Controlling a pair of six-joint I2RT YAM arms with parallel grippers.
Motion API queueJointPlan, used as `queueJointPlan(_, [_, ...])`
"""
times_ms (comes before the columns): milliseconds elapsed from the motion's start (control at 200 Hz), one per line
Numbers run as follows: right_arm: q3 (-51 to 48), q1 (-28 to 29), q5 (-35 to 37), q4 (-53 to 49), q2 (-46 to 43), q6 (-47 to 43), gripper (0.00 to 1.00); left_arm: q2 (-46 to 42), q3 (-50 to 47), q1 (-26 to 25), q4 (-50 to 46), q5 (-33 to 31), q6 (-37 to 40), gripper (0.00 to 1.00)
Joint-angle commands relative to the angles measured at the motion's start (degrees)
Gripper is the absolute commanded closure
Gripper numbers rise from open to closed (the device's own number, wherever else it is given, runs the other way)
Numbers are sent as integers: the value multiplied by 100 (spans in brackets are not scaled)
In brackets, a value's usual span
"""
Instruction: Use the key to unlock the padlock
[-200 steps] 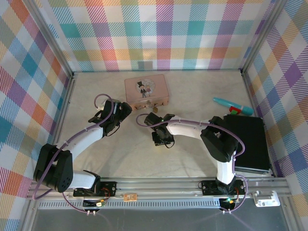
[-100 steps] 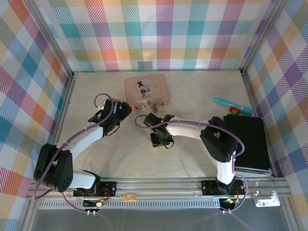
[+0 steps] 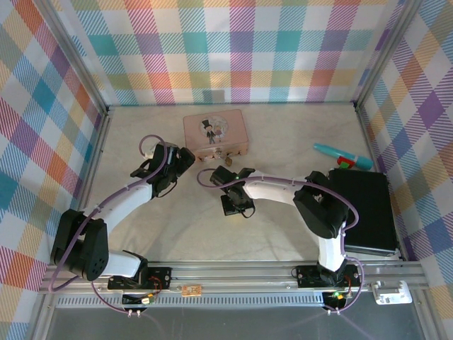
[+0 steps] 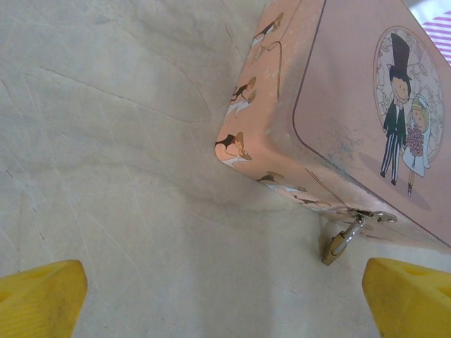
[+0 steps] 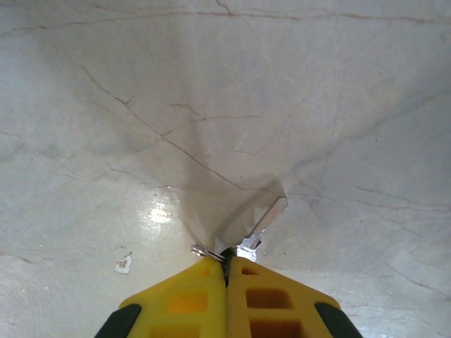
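The pink tin (image 3: pixel 214 131) stands at the back middle of the table. The brass padlock (image 4: pixel 338 243) hangs by its silver shackle from the tin's (image 4: pixel 352 98) front clasp, its body resting on the table. My left gripper (image 4: pixel 225 313) is open, with its yellow fingertips (image 4: pixel 41 296) wide apart just short of the tin's corner, and the padlock sits near the right fingertip. In the top view the left gripper (image 3: pixel 182 160) is by the tin's left front corner. My right gripper (image 5: pixel 227 266) is shut on the key (image 5: pixel 266 221), whose blade points up and right over bare table. The right gripper (image 3: pixel 236 205) is in front of the tin.
A teal and red pen-like tool (image 3: pixel 342 156) lies at the back right. A black slab (image 3: pixel 364 209) covers the right side of the table. Plaid walls close off the left, back and right. A small chip (image 5: pixel 123 264) lies on the table near the right gripper.
The right gripper has drifted slightly left with the key. The left gripper has edged a little closer to the tin's corner.
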Motion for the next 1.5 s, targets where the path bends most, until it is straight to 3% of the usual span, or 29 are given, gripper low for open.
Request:
queueJointPlan(0, [-222,-72,195,-1,-217,-638,100,37,220,-37,-48,204,53,0])
queueJointPlan(135, [-570,-460,62,280,-783,-1525,100,49,245,-37,219,577,44,0])
queueJointPlan(275, [-905,-1218,-1195,679,-1462,-2371,100,123,208,-54,573,1176,-48,1])
queueJointPlan(405, [-955,-1753,-1872,731,-1920,-2971,100,229,115,-190,947,1783,-304,5])
queueJointPlan(525, [-897,-2238,-2579,715,-2119,-3207,100,393,163,-444,1021,2116,-732,6])
queueJointPlan(700, [-559,-2449,-2729,653,-2130,-3233,100,733,151,-860,1533,2452,-1980,9])
queueJointPlan(975, [-360,-2445,-2929,1282,-2134,-2626,100,1397,424,-1436,2820,2166,-4310,14])
queueJointPlan(1275, [-636,-2449,-3116,2004,-2303,-2161,100,1399,669,-1674,2733,1668,-5469,17])
queueJointPlan(1495, [-728,-2442,-3235,2183,-2323,-2075,100,1383,694,-1767,2762,1607,-5688,18])
